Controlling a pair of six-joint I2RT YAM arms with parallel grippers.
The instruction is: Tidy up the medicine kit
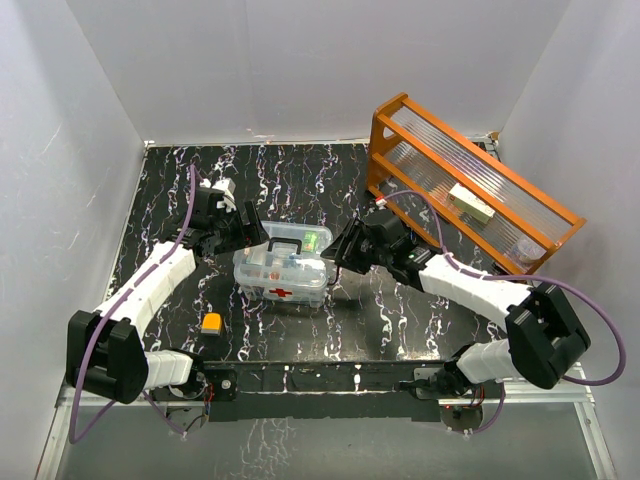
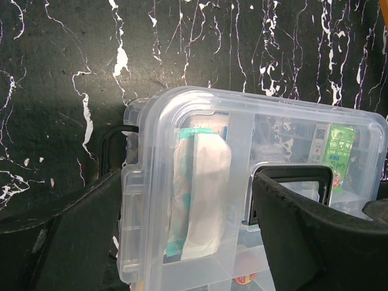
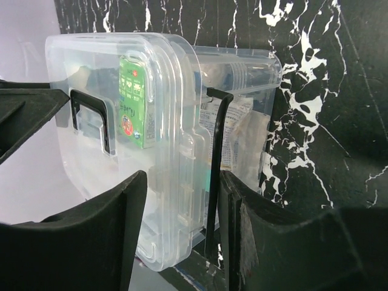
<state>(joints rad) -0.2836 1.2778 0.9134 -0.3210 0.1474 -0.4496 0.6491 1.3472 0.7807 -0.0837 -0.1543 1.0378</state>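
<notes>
Black marbled table (image 1: 400, 320), white walls (image 1: 300, 70). Front-left edge: orange block (image 1: 211, 322). Mid-table: medicine kit (image 1: 283, 268), closed. Over kit's left end, left gripper (image 1: 247, 238) wide, straddling; right gripper (image 1: 338, 252) part open at kit's right end. Far-right corner: orange rack (image 1: 470, 185).

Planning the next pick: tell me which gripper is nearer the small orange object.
Left. The left gripper sits at the medicine kit's left end, just beyond the orange object; the right gripper is across the kit.
</notes>
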